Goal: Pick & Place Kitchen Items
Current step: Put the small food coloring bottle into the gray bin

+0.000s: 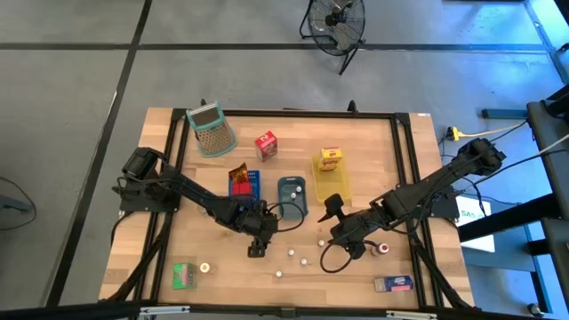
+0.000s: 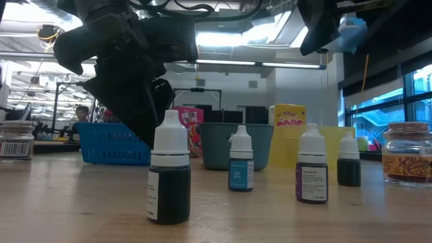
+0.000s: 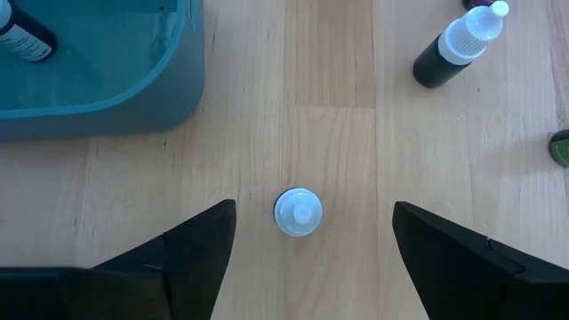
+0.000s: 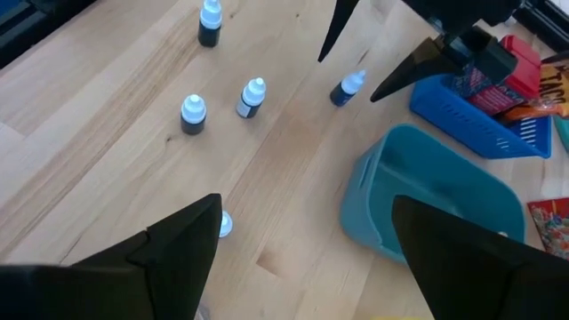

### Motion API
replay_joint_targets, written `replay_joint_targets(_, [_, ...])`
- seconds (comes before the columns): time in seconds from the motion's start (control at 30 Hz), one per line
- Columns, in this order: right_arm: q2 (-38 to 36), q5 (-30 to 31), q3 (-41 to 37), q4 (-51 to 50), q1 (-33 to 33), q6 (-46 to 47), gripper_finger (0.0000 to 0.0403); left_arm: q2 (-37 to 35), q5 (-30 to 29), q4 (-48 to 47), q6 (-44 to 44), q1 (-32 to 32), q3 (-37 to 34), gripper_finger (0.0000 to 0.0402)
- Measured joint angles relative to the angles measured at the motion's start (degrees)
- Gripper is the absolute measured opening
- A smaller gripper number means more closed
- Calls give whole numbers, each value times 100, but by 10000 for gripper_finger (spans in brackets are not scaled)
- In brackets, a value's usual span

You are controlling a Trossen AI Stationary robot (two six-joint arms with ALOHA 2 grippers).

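Note:
Several small dark dropper bottles with white caps (image 1: pixel 304 261) stand on the wooden table near its front middle. My left gripper (image 3: pixel 315 206) hangs open over one of them (image 3: pixel 297 212), which stands upright between its two fingers, apart from both. In the high view this gripper (image 1: pixel 257 247) hides that bottle. My right gripper (image 4: pixel 307 199) is open above the table, right of the bottles (image 1: pixel 336 227), and holds nothing. One white cap (image 4: pixel 222 224) shows beside one of its fingers. Another bottle (image 3: pixel 22 36) lies in the grey-blue tray (image 1: pixel 292 197).
A blue tray (image 1: pixel 244 184) holds a brown packet (image 1: pixel 238 173). A yellow carton (image 1: pixel 332 158) stands on the yellow tray (image 1: pixel 331 182). Also here: a red carton (image 1: pixel 266 145), mesh basket (image 1: pixel 212 129), green carton (image 1: pixel 184 276), blue carton (image 1: pixel 393 284), small jar (image 2: pixel 405 155).

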Motion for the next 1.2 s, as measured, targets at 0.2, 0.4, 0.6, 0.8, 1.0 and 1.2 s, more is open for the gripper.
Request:
replay_joint_targets(0.2, [0, 0, 0, -2, 0, -61, 332, 0, 6, 0, 0, 23, 0, 299])
replay_joint_targets(0.4, [0, -2, 0, -9, 0, -61, 332, 0, 175, 2, -26, 101, 0, 299])
replay_joint_targets(0.6, [0, 0, -4, -9, 0, -59, 332, 0, 195, 0, -18, 101, 0, 299])
replay_joint_targets(0.8, [0, -4, -4, 4, 0, -8, 332, 0, 299, -2, -11, 105, 0, 299])
replay_joint_targets(1.0, [0, -4, -4, 4, 0, 3, 332, 0, 302, -17, -6, 105, 0, 299])
replay_joint_targets(1.2, [0, -6, -4, 4, -2, 3, 332, 0, 294, -16, 15, 107, 0, 299])
